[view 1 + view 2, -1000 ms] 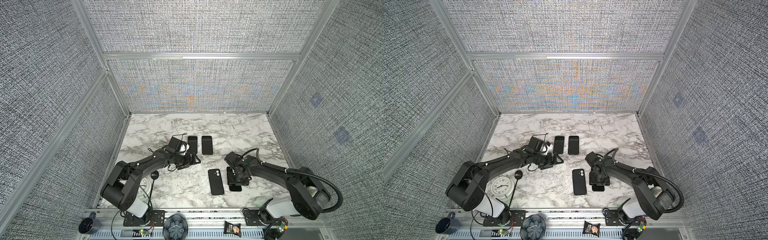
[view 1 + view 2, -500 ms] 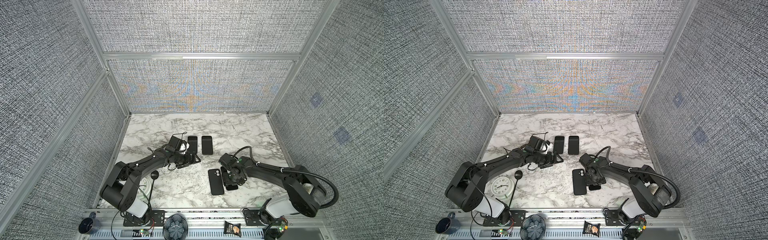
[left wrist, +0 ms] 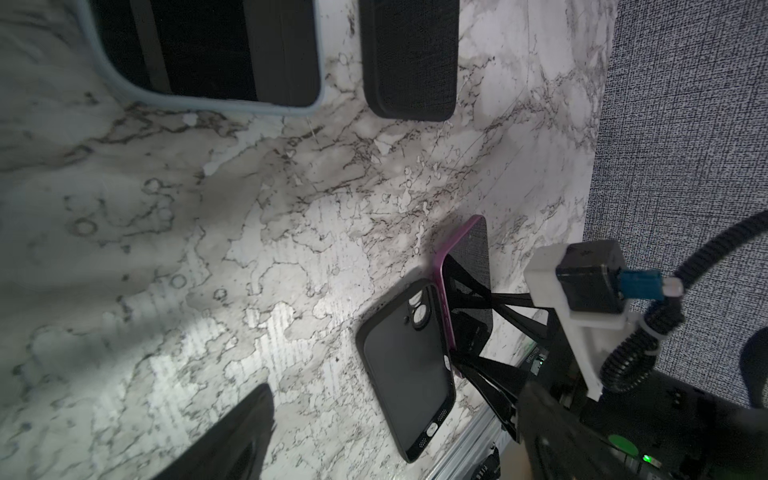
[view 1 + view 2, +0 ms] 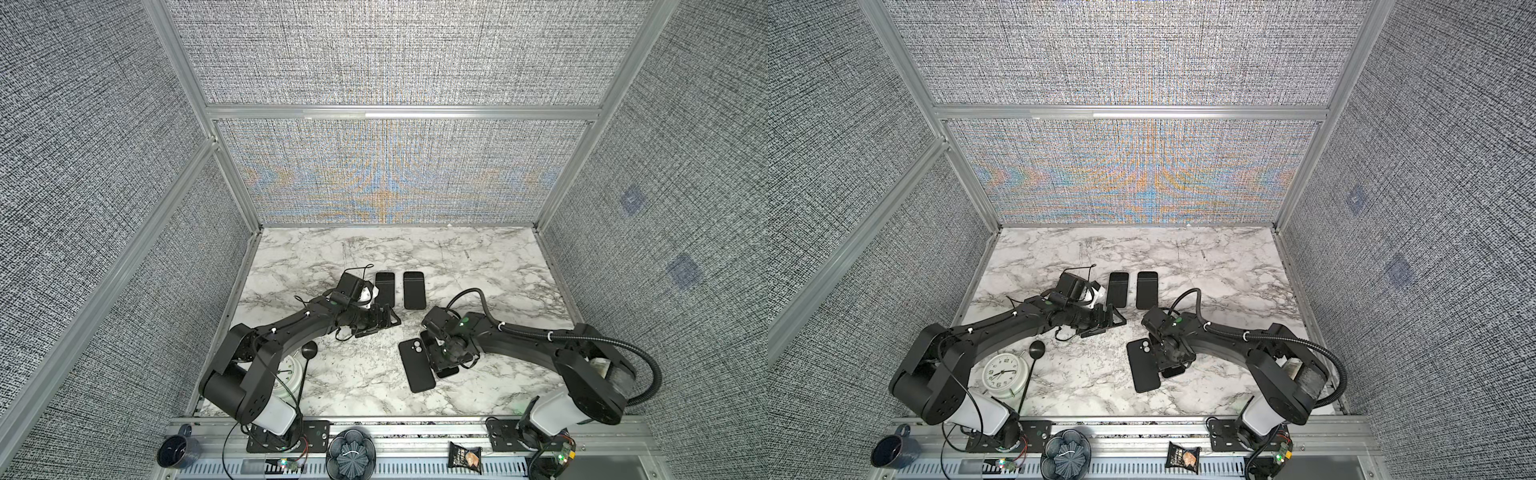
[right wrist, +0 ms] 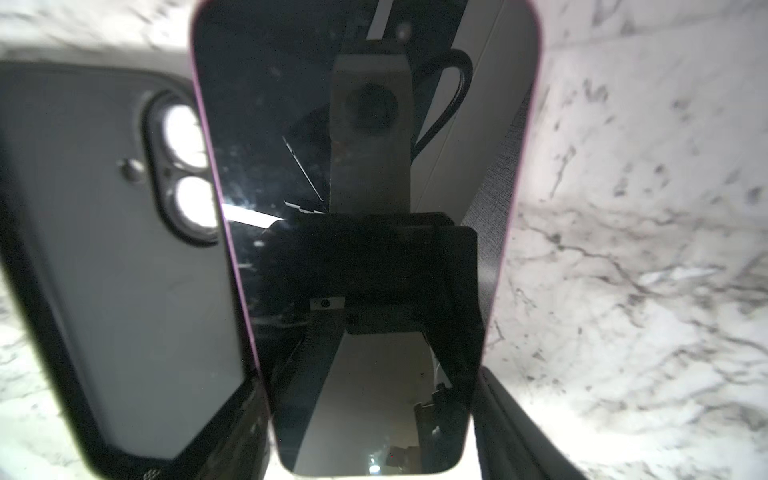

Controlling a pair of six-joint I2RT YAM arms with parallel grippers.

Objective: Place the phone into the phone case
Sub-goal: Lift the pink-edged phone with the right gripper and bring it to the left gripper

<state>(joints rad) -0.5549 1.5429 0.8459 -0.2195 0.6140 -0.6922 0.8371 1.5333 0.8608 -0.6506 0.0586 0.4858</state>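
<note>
The black phone case (image 4: 417, 365) (image 4: 1142, 365) lies flat near the table's front middle, camera holes at its far end. My right gripper (image 4: 446, 353) (image 4: 1173, 353) (image 5: 370, 395) is shut on the phone (image 5: 374, 166), a dark-screened one with a purple rim, one finger on each long side. The left wrist view shows the phone (image 3: 469, 253) tilted, one long edge resting on the case's (image 3: 407, 374) right rim. My left gripper (image 4: 384, 322) (image 4: 1104, 318) hovers open and empty, left of the case and just in front of the two back phones.
Two dark phones (image 4: 384, 289) (image 4: 414, 289) lie side by side at mid-table. A white alarm clock (image 4: 1002, 372) and a black ladle (image 4: 1037, 349) sit front left. A mug (image 4: 892, 451), a dark round dish (image 4: 1068, 455) and a snack packet (image 4: 1183, 455) rest on the front rail.
My right gripper has carried the phone leftward, from a gap beside the case to touching its right rim. The left gripper has stayed in place, its jaws a little narrower.
</note>
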